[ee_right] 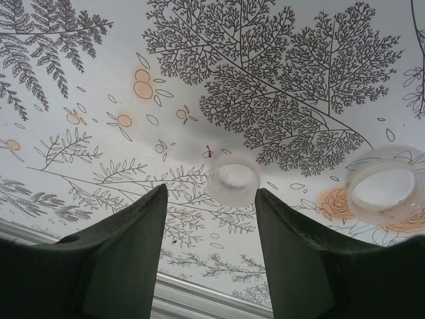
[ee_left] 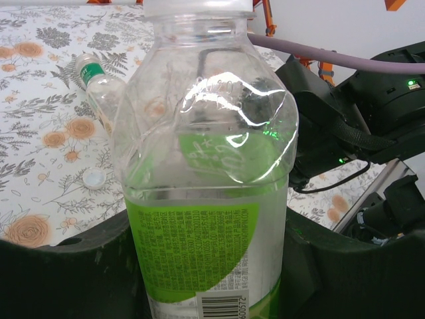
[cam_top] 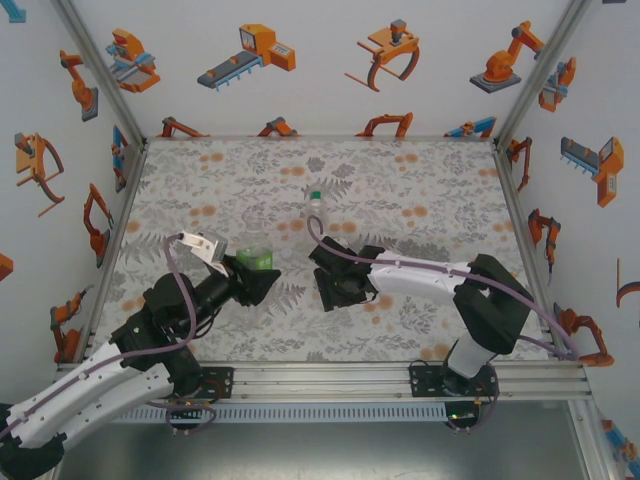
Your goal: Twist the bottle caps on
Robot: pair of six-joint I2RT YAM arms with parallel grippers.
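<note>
Holds right gripper (ee_right: 211, 193) unclenched and empty, low over the table (ee_right: 80, 93). Faces one white cap (ee_right: 232, 178) lying flat just beyond the fingertips, slightly right of centre, with a second cap (ee_right: 386, 186) farther right. Clamps left gripper (cam_top: 257, 283) on the upright green-label bottle (ee_left: 206, 199). Probably calls for the nearer right arm.

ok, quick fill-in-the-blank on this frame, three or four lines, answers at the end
1. The left end effector grips the bottle with the ____ label.
2. The right end effector has its jaws ____, with nothing between them.
3. In the right wrist view, ____ white caps lie on the table.
4. The bottle farther back wears a ____ cap.

Missing words: green; open; two; green.
</note>
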